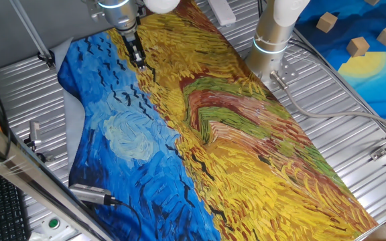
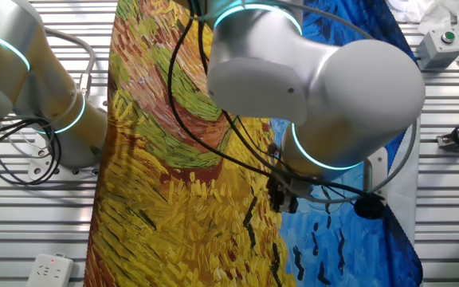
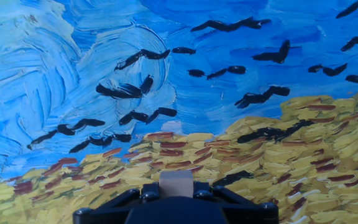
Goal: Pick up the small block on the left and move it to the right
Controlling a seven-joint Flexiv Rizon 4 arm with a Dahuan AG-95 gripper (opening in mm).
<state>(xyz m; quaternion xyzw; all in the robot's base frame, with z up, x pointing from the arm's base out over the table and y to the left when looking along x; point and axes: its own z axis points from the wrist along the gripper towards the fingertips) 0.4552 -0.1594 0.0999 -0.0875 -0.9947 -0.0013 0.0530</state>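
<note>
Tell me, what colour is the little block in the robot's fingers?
Pale tan, like plain wood. The small block shows best in the hand view.

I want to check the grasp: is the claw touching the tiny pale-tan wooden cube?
Touching. In the hand view the tiny pale-tan wooden cube sits squeezed between the black fingers of the claw, with no gap visible on either side.

The arm reaches in from above, its white wrist with a glowing teal ring angled steeply downward. The gripper (image 1: pixel 140 63) points straight down (black fingers close together), tips low over the desk. In the hand view the jaws are clamped on the small block (image 3: pixel 176 182).
</note>
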